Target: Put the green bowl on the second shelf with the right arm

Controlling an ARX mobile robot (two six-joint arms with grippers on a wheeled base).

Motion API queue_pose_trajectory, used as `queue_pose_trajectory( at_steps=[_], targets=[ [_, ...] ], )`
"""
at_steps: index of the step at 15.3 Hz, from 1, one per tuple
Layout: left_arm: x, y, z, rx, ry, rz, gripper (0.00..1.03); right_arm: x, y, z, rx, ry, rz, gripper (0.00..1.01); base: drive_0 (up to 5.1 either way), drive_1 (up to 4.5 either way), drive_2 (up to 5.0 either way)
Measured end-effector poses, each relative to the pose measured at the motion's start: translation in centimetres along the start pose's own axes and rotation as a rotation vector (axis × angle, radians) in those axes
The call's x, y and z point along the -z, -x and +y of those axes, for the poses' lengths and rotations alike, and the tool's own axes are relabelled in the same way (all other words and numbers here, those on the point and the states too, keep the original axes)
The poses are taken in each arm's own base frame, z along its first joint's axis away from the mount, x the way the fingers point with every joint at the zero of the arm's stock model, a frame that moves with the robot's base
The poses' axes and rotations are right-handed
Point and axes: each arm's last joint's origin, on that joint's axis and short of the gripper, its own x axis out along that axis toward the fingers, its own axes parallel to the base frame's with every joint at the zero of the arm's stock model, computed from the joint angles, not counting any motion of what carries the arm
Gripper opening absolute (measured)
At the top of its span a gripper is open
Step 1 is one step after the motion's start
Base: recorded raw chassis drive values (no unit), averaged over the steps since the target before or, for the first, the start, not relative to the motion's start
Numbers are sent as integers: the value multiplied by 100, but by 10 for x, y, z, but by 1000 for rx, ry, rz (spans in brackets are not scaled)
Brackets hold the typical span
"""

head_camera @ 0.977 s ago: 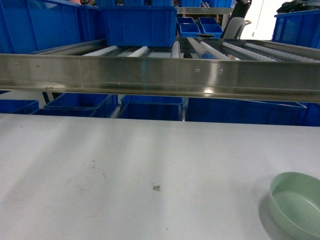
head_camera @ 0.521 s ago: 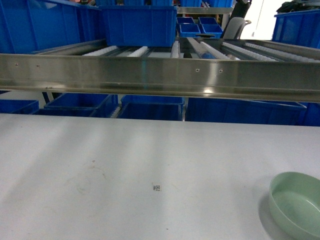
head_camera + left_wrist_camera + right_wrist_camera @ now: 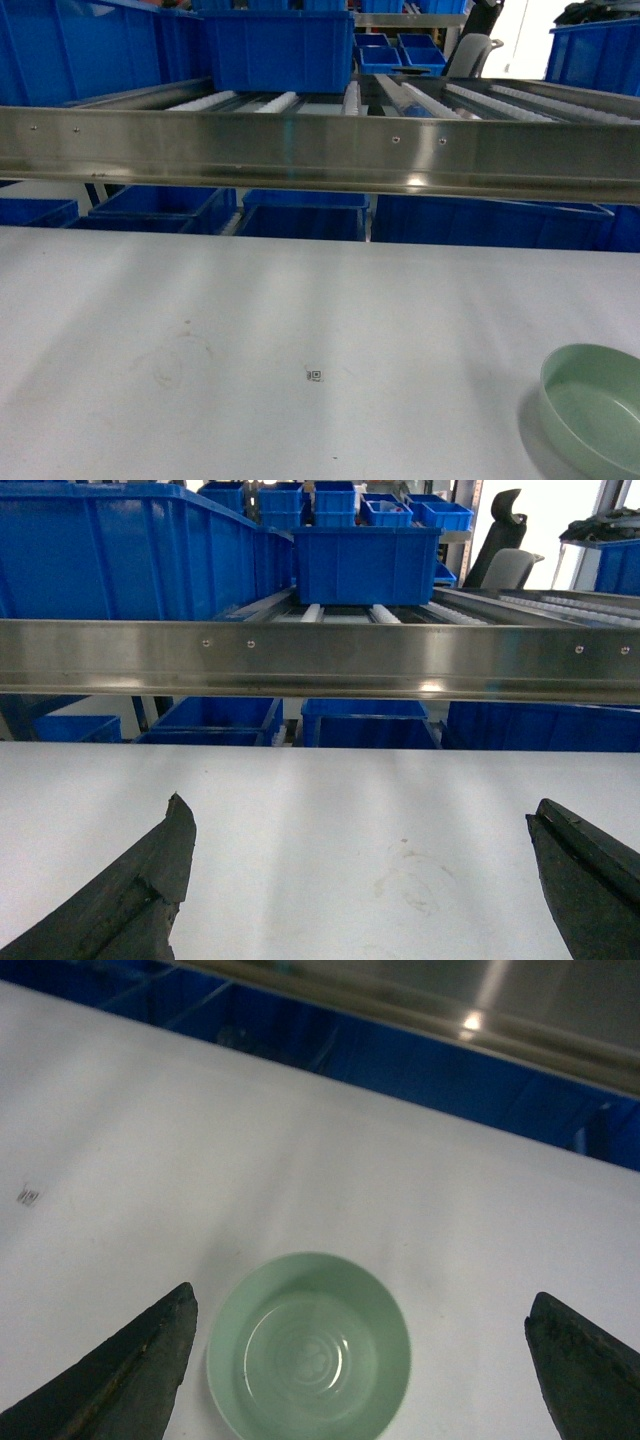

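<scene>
A pale green bowl (image 3: 592,407) sits upright and empty on a white tabletop (image 3: 250,320), at the near right corner of the head view, well in front of the steel rack. The rack's front rail crosses the whole view beyond the table's far edge, and behind that rail lies the second shelf (image 3: 440,100), a tier of roller rails carrying a blue crate (image 3: 277,48) on its left part, with bare rollers to the right of the crate. From the right wrist camera, the right gripper (image 3: 360,1360) hangs above the bowl with its two dark fingers spread wide, one on each side and neither touching; the bowl lies nearer the finger on the left of that picture than the other. The left gripper (image 3: 360,875) is also spread wide over bare tabletop, holding nothing. The step in hand looks like the approach to grasp. To do it well, the right gripper should likely shift until one finger lines up over the bowl's rim, then descend and pinch the wall, since the smooth curved side may slip. Lifting must clear the front rail before the bowl goes onto the bare rollers right of the crate.
</scene>
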Motion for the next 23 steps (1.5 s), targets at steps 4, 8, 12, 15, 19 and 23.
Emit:
queue_pose_trajectory(
  at_steps=[4,8,12,15,19,23],
  targets=[
    [0,0,0,0,0,0,98,-11,-56,-17,-65,94,164,98,0,0,0],
    [0,0,0,0,0,0,98,11,-75,-25,-79,103,288,98,0,0,0],
    [0,0,0,0,0,0,98,29,-87,-26,-98,103,350,98,0,0,0],
    [0,0,0,0,0,0,98,39,-93,-28,-93,96,380,98,0,0,0],
    [0,0,0,0,0,0,98,44,-106,-39,-85,75,407,98,0,0,0],
    [0,0,0,0,0,-1,98,53,-113,-50,-82,57,433,98,0,0,0]
  ],
)
